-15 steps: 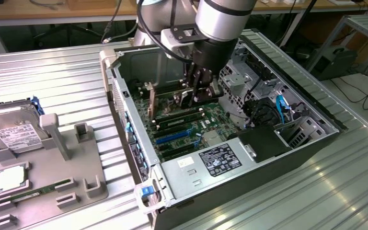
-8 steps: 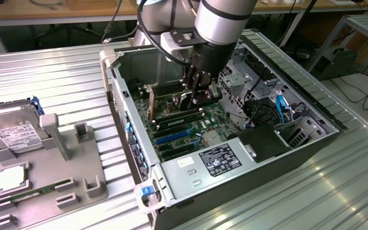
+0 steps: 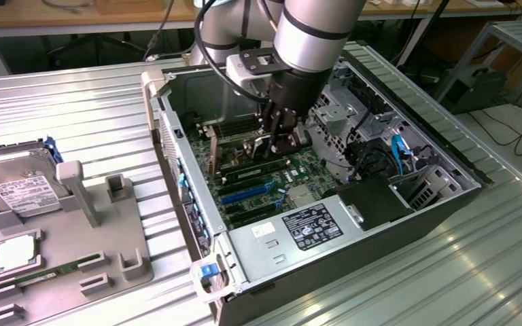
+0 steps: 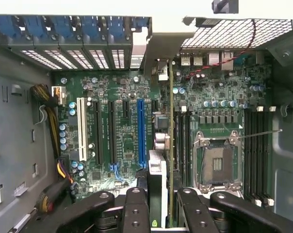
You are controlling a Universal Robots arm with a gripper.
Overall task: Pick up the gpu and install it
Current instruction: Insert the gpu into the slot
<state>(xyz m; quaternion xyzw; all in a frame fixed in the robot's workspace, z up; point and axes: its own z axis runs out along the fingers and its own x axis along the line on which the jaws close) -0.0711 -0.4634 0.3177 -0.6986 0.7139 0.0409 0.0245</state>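
The black fingers (image 4: 136,209) grip the thin dark gpu card (image 4: 157,179) partway closed, holding it edge-on over the green motherboard (image 4: 117,126).

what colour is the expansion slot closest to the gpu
Blue; the slot beside the gpu shows best in the wrist view.

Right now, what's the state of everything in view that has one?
gripper: shut on the gpu.
gpu: held on edge over the motherboard; can't tell if it's seated.
computer case: lying on its side, side panel off.
blue slot: empty.
CPU socket: empty.
hard drive: standing on edge outside the case.
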